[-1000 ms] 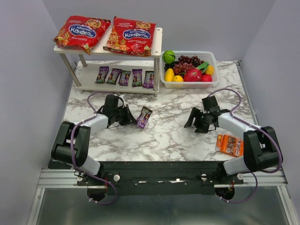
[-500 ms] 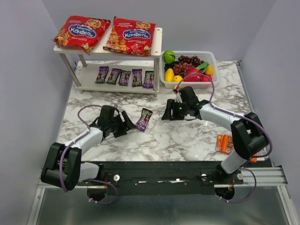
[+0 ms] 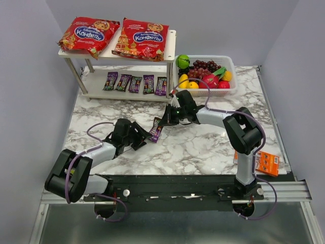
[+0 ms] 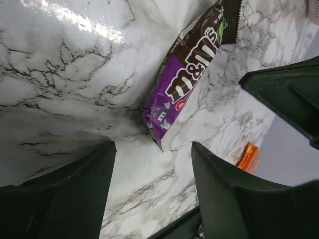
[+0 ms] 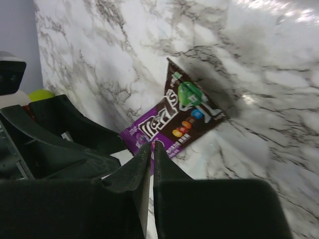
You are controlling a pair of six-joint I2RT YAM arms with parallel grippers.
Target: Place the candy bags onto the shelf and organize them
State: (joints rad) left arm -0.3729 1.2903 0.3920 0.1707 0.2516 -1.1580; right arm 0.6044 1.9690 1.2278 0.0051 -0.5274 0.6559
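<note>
Right gripper [image 5: 152, 147] is closed and empty beside the purple packet [image 5: 174, 124] near the middle of the tabletop [image 3: 203, 147], short of the shelf [image 3: 127, 97]; I should lift it clear of the spread left gripper [image 3: 143, 138] first.

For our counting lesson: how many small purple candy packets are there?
6 packets. Five in a row on the shelf's lower board; one on the table, held by neither gripper. None seem hidden.

The packet [image 3: 156, 128] is flanked by left gripper [image 3: 144, 138] and right gripper [image 3: 163, 122]; bare table [image 3: 119, 109] is left between it and the shelf [image 3: 127, 96].
</note>
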